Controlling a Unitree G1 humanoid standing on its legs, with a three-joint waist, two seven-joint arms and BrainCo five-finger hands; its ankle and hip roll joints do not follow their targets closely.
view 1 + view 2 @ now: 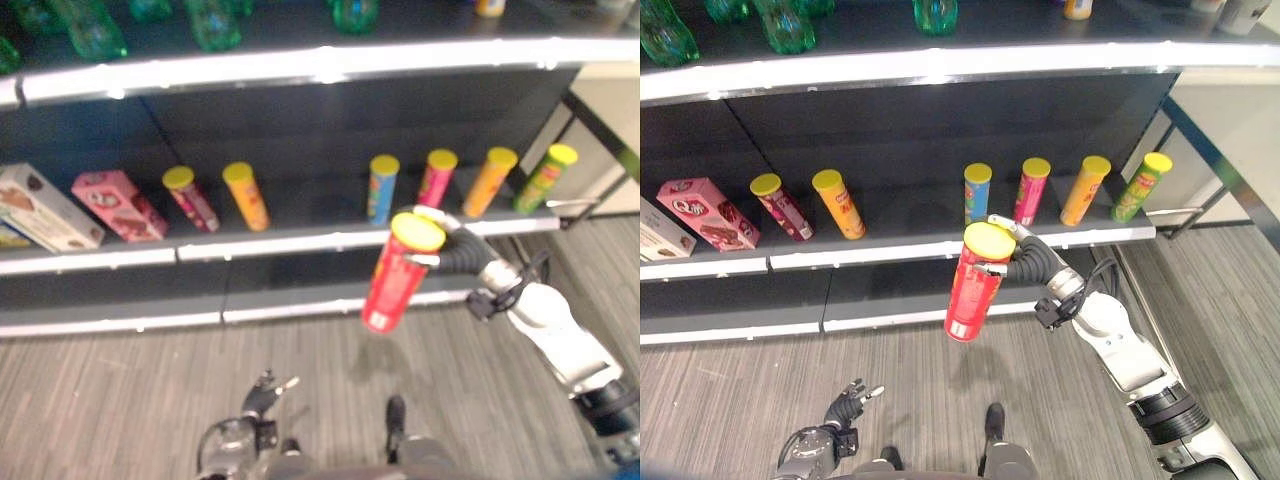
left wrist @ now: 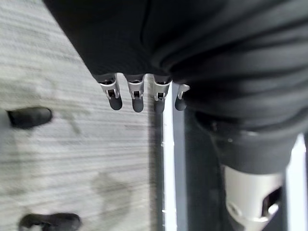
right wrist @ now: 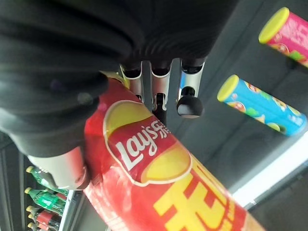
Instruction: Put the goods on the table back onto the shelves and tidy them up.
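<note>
Before shelf, red can clasped in right hand.

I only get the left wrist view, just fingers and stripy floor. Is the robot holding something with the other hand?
Observer: Yes, the right hand is curled round a red cylindrical crisp can with a yellow lid.
Operator: Are there more cans like it?
Observer: Six, all yellow-lidded, stand on the dark shelf; the blue can is just behind the red one.
Operator: Anything that isn't a can?
Observer: A pink cardboard box lies towards the shelf's left end.
</note>
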